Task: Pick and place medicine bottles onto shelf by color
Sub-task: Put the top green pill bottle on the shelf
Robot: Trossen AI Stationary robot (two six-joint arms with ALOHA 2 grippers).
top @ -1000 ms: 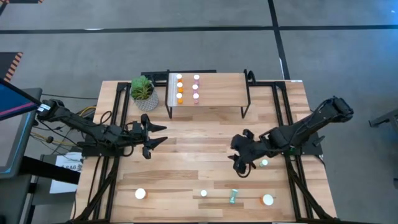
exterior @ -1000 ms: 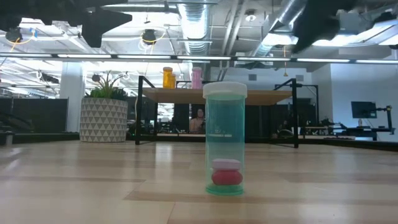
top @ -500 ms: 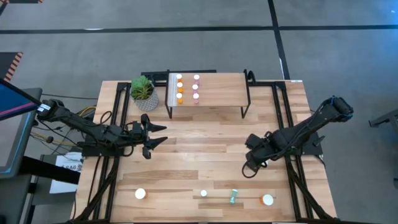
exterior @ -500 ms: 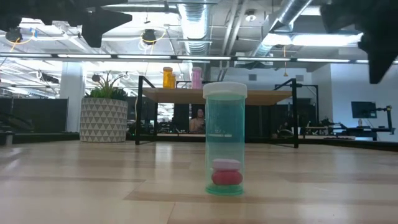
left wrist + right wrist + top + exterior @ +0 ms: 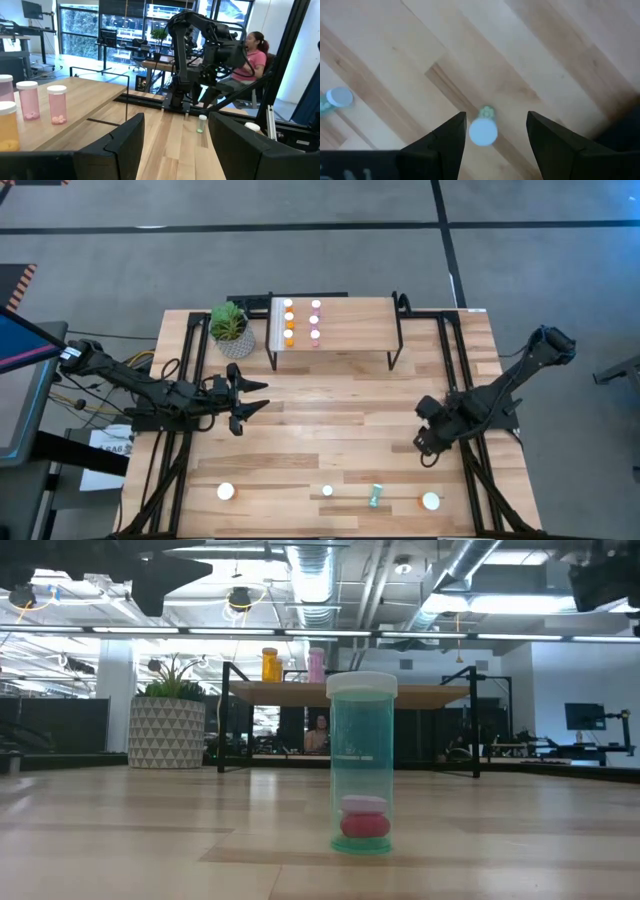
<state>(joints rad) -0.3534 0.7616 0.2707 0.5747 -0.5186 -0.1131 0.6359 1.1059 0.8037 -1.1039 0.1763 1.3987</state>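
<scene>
1. High view: six bottles stand in two rows on the left part of the shelf [image 5: 345, 320], orange ones [image 5: 289, 330] in the left row and pink ones [image 5: 315, 320] in the right row.
2. Four more bottles stay on the tabletop [image 5: 330, 410] along its near edge: a wide orange one [image 5: 226, 492] at the left, a small upright teal one [image 5: 327, 491] near the middle, a teal one on its side [image 5: 376, 496] just right of it, and a wide white-capped one [image 5: 430, 501] at the right.
3. Low view shows the upright teal bottle [image 5: 361, 762] close up, with pink and red pills at its bottom; behind it the shelf [image 5: 350, 693] carries an orange bottle [image 5: 270, 664] and a pink one [image 5: 316, 665].
4. Right pincer [image 5: 428, 442] hangs over the right side of the tabletop, between the shelf and the near-edge bottles. Its wrist view looks down on a white-capped teal bottle [image 5: 483, 131] framed between its two fingers [image 5: 445, 145], which stand spread wide with nothing in them; another bottle [image 5: 337, 97] lies farther off.
5. Left pincer [image 5: 245, 398] waits over the left side of the tabletop, below the plant [image 5: 231, 328], fingers wide apart and holding nothing.
6. Left wrist view catches pink bottles [image 5: 56, 104] on the shelf, the right arm [image 5: 197, 55] across the tabletop, and a seated person [image 5: 252, 52] beyond it.
</scene>
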